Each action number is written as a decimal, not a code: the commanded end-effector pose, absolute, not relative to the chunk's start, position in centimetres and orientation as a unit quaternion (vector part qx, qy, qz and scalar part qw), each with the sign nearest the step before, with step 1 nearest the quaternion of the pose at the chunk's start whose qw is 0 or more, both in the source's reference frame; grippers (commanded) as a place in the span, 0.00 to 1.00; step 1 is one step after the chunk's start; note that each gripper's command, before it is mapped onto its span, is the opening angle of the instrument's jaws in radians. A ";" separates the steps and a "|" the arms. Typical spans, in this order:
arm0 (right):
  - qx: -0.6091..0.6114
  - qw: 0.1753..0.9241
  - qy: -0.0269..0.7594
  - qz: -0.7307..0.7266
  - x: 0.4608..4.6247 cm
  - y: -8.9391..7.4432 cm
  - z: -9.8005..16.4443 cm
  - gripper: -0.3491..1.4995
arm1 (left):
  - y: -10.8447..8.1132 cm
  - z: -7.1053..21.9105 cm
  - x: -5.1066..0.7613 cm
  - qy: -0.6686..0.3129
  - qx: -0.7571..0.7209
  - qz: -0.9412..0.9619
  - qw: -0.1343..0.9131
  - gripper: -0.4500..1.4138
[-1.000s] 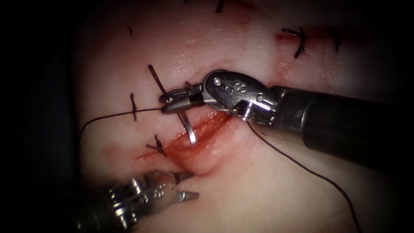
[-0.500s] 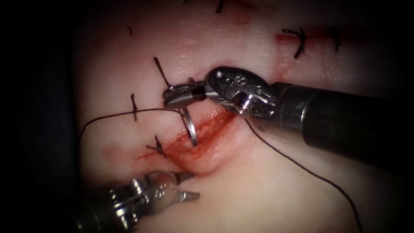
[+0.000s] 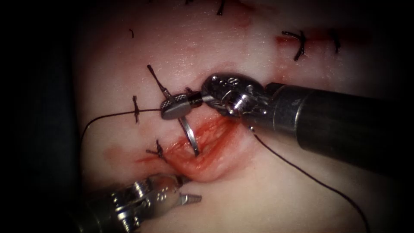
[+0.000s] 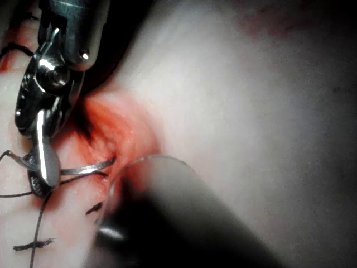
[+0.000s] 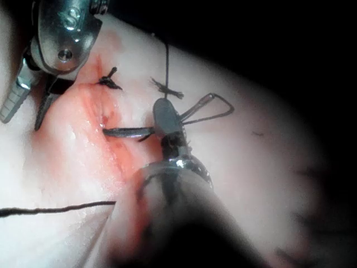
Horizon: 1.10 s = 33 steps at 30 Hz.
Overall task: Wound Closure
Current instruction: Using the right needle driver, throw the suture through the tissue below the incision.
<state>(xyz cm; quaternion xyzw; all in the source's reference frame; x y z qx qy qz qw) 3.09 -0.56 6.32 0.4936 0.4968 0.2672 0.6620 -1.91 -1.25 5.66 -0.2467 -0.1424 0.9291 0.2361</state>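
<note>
The right tool point(image 3: 169, 111) reaches in over the cut point(image 3: 207, 138) with its jaws shut on the curved needle point(image 3: 189, 136) near its tail end, on the cut's upper left side. The needle slants down into the red, gaping cut, and its tip sits in the tissue there. From the jaws, dark thread point(image 3: 112, 115) trails left. Another strand point(image 3: 302, 170) runs off to the lower right. The left tool point(image 3: 192, 189) stands open at the cut's lower edge, holding nothing, its upper jaw against the raised tissue lip. The right wrist view shows the needle point(image 5: 128, 132) and the left tool point(image 5: 28, 106).
Tied stitches with cut ends sit left of the cut point(image 3: 136, 108), at its lower left end point(image 3: 158, 149) and at the far upper right point(image 3: 297, 41). Red fluid wets the cut's walls. The right tool's thick shaft point(image 3: 336, 125) covers the tissue at right.
The right tool has rolled its wrist and swung the needle deeper into the cut. The cut's lower lip has risen and gapes wider, with the left tool's upper jaw now against it.
</note>
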 end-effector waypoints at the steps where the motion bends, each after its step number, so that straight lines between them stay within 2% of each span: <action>1: 0.491 0.665 0.496 0.266 3.12 -0.6 6.3 0.00 | -1.2 5.7 -1.96 -0.142 -0.248 0.929 0.235 0.38; 7: 0.487 0.669 0.492 0.270 3.00 -0.7 6.2 0.00 | -1.2 5.7 -1.93 -0.144 -0.249 0.929 0.233 0.38; 27: 0.569 0.629 0.442 0.293 3.08 -1.1 5.9 0.00 | -1.2 5.7 -1.88 -0.143 -0.249 0.930 0.230 0.38; 33: 0.560 0.642 0.424 0.306 3.02 -1.1 5.9 0.00 | -1.2 5.7 -1.86 -0.142 -0.249 0.930 0.230 0.39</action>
